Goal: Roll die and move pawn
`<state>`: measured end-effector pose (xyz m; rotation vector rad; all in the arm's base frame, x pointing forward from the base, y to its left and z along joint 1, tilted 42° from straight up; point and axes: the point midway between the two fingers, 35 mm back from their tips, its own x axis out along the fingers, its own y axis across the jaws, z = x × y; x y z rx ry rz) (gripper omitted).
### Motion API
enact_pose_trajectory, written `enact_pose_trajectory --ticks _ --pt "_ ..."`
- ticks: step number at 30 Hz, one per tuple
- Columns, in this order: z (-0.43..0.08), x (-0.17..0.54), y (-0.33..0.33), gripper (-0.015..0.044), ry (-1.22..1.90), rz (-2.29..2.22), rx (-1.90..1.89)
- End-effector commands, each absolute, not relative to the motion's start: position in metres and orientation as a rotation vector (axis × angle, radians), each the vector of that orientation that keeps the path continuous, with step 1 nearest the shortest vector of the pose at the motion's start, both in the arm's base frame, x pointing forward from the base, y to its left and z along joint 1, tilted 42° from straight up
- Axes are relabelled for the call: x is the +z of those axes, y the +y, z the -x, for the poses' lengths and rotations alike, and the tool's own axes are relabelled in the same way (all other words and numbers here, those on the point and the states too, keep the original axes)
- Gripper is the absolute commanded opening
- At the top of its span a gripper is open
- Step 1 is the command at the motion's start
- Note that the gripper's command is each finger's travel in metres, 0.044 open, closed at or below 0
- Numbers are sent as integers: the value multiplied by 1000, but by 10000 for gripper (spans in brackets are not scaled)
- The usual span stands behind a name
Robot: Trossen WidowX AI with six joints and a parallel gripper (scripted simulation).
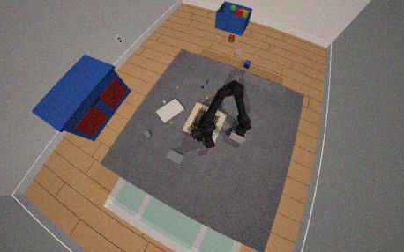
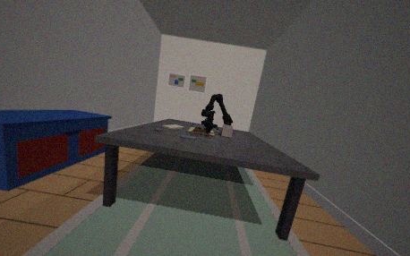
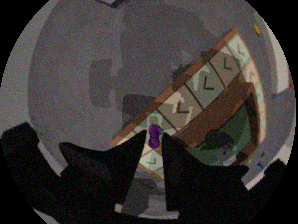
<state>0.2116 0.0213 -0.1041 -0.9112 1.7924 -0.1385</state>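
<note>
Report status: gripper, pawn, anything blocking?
Gripper jaws parted, gripping nothing. Purple pawn upright between them, on a square at the board edge. Nothing seen blocking; die not made out.
</note>
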Motion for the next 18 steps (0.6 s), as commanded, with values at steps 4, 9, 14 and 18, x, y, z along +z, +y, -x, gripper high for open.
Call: enact_pose_trajectory --ticks 4,9,14,18 --pt "-212 -102 23 263 1793 911 -139" --pt "-219 -66 54 394 1797 916 -138" --pt "-218 -58 54 440 1788 887 -174" --pt "-210 -7 48 440 1725 714 -383"
